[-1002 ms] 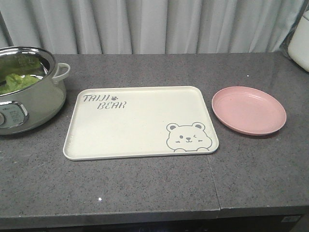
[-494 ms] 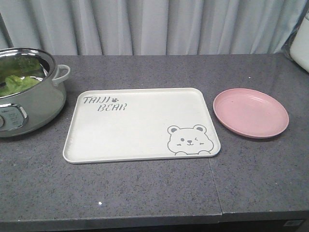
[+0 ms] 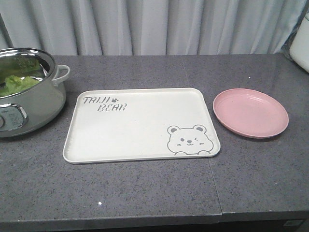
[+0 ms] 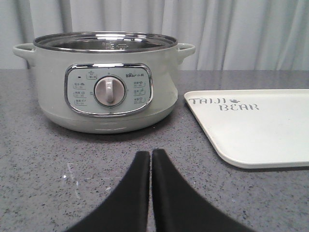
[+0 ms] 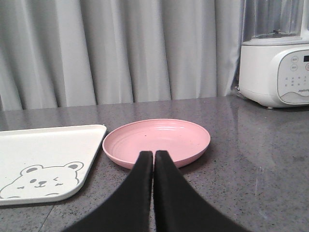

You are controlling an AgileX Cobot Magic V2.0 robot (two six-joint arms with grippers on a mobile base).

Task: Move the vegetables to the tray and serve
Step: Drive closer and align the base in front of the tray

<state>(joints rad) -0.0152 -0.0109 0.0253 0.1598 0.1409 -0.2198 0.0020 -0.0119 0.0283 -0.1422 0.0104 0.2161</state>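
Grey pleated curtain [image 3: 154, 26] fills the whole background. Below it, dark speckled stone counter [image 3: 145, 193], with a seam running front to back near the tray's right end.

Tray [image 3: 140, 140]: cream-white, rectangular, rounded corners, low raised rim. Grey "TAIJI BEAR" lettering at far left, winking bear drawn at near right corner. Lies flat at counter centre. Nothing on it.

Pot [image 3: 34, 108]: pale green electric cooker with steel inner bowl, side handles, and a front panel with one round dial. Stands left of the tray, near but apart from it. No lid on it.

White appliance [image 5: 277, 72]: button panel on its face, clear jug on top. Stands at far right by the curtain, well apart from the rest.

Plate [image 3: 251, 113]: round, pink, shallow, faint rings inside. Sits just right of the tray, small gap between them. Bare.

Lettuce [image 3: 17, 83]: light green, crinkled, leafy. Lies inside the pot against the steel wall, partly cut off by the left edge of the front view. Individual leaves cannot be separated.

Left gripper [image 4: 150, 159]: black fingers pressed together, nothing between them. Low over the counter, facing the pot's dial, tray corner to its right.

Right gripper [image 5: 153, 157]: black fingers together, holding nothing. Low over the counter, tips pointing at the near rim of the plate.
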